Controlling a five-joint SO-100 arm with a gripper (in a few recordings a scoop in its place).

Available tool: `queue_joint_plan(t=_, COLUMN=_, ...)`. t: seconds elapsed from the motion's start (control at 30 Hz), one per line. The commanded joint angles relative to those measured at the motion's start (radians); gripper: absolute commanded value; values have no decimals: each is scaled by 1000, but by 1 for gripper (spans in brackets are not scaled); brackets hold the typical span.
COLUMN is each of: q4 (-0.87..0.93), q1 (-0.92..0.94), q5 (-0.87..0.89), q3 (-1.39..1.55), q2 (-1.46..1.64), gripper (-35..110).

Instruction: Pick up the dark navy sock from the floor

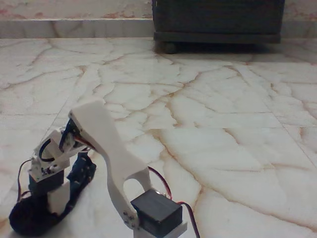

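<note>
Marble floor (223, 114), tool (57, 201) down on navy sock (34, 215)

1 sock (29, 215), 1 arm (106, 148), 1 dark cabinet (218, 20).

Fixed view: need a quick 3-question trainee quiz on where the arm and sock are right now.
1. True or false: the gripper is down at the sock at the lower left of the fixed view.
2. What does the sock lie on?
A. a wooden table
B. the marble floor
C. a blue tray
3. Short answer: what stands at the top of the picture, by the wall?

Key:
1. True. The gripper's white finger reaches onto the dark navy fabric; whether it is shut on it cannot be told.
2. B
3. A dark piece of furniture on small feet.
</note>
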Motion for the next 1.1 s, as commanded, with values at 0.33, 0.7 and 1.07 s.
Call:
queue_joint_plan(t=0.33, q4=-26, q1=202, q5=-308, q3=337, q2=457, gripper=0)
queue_joint_plan(t=0.7, q4=-118, q1=359, q5=-566, q3=857, q2=937, gripper=0)
queue_joint_plan(t=1.07, q4=-77, q1=549, q5=-765, q3=1186, q2=1494, gripper=0)
